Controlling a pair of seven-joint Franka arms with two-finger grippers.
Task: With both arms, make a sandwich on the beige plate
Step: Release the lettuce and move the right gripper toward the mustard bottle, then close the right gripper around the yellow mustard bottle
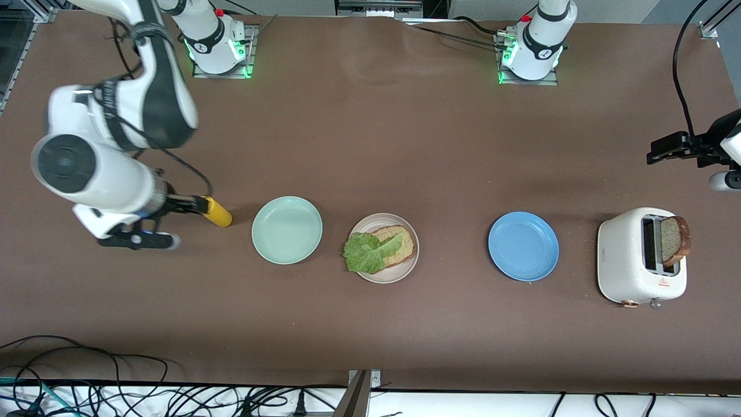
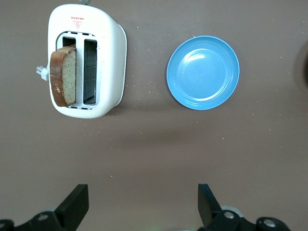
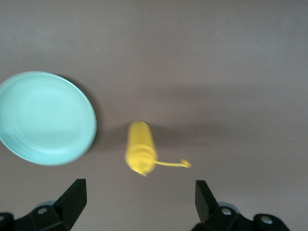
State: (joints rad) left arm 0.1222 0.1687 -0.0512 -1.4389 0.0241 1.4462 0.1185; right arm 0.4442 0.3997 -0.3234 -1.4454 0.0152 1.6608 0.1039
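The beige plate (image 1: 386, 273) sits mid-table, carrying one bread slice (image 1: 401, 239) with a green lettuce leaf (image 1: 366, 253) overlapping it. A second bread slice (image 1: 674, 240) (image 2: 64, 75) stands upright in a slot of the white toaster (image 1: 628, 260) (image 2: 111, 57) at the left arm's end. My left gripper (image 1: 671, 147) (image 2: 143, 192) hangs open and empty above bare table between the toaster and the left arm's base. My right gripper (image 1: 138, 239) (image 3: 139, 187) hovers open and empty over the table beside the yellow squeeze bottle (image 1: 217, 213) (image 3: 140, 153).
A mint-green plate (image 1: 287, 230) (image 3: 45, 118) lies between the bottle and the beige plate. A blue plate (image 1: 523, 246) (image 2: 203, 72) lies between the beige plate and the toaster. Cables run along the table's edge nearest the front camera.
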